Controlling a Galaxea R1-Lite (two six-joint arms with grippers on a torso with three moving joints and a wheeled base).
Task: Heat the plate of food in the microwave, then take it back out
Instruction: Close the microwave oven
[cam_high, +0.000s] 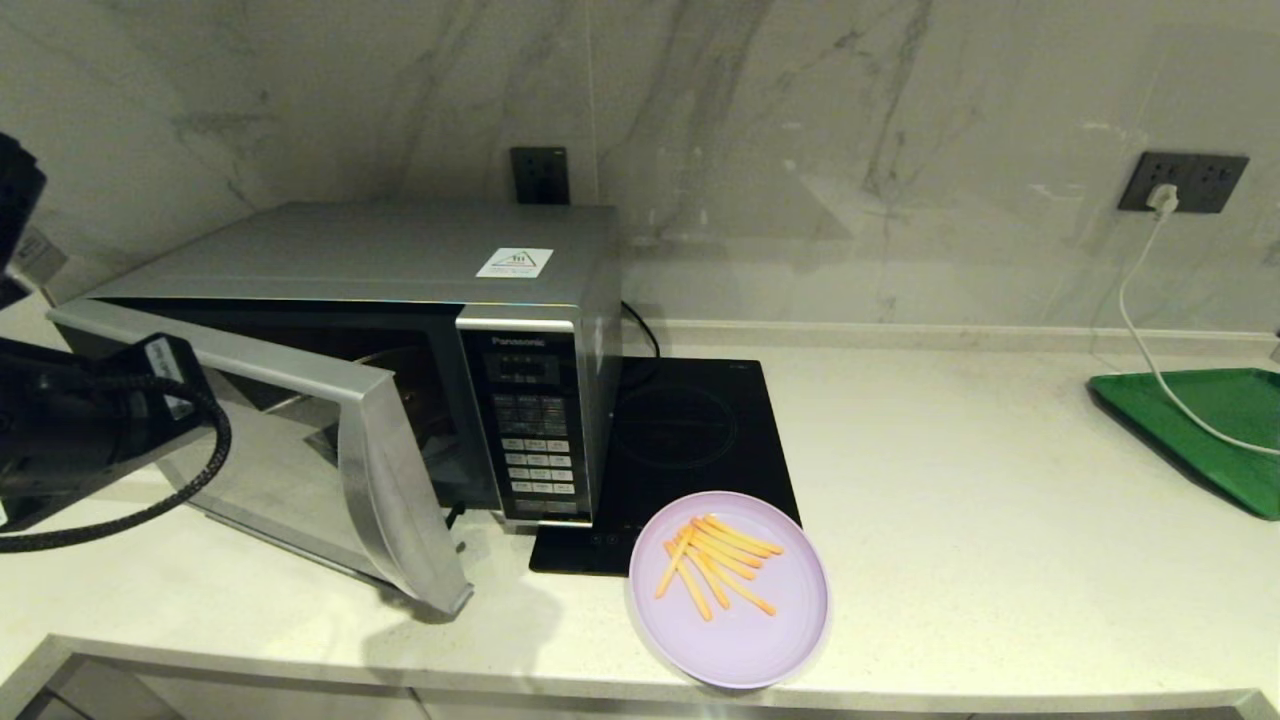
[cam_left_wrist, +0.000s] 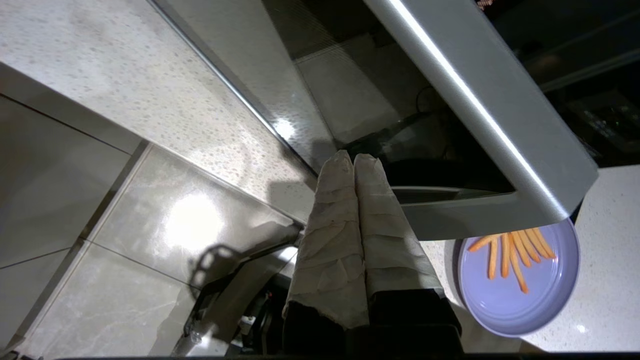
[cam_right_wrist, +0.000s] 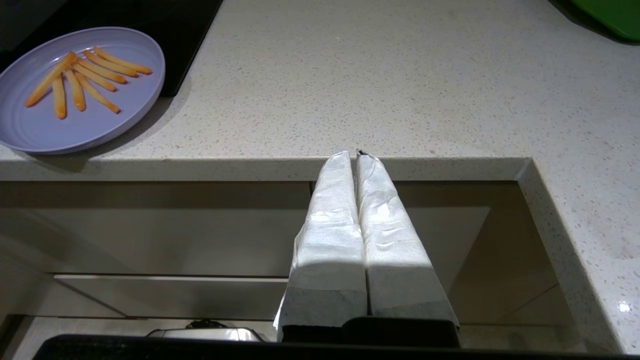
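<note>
The left arm's black body (cam_high: 70, 420) is cut off at the head view's left edge, its fingers hidden there; the microwave's cavity stays dark behind the half-open door (cam_high: 330, 460). The pale speckled stone desk (cam_high: 950, 480) meets a marbled wall with 2 dark sockets; a white cable runs from one across a green tray (cam_high: 1215, 425) at the desk's right edge. The microwave (cam_high: 400, 330), silver-grey, stands at the desk's back left, a black induction hob (cam_high: 690, 440) just beside it. The lilac plate of food (cam_high: 730, 590), with thin orange fries, sits at the desk's front edge, overlapping the hob's corner. The left pincer (cam_left_wrist: 354, 159), closed and empty, hangs beside the door's outer face. The right pincer (cam_right_wrist: 354, 154), closed and empty, sits parked below the desk's front edge.
</note>
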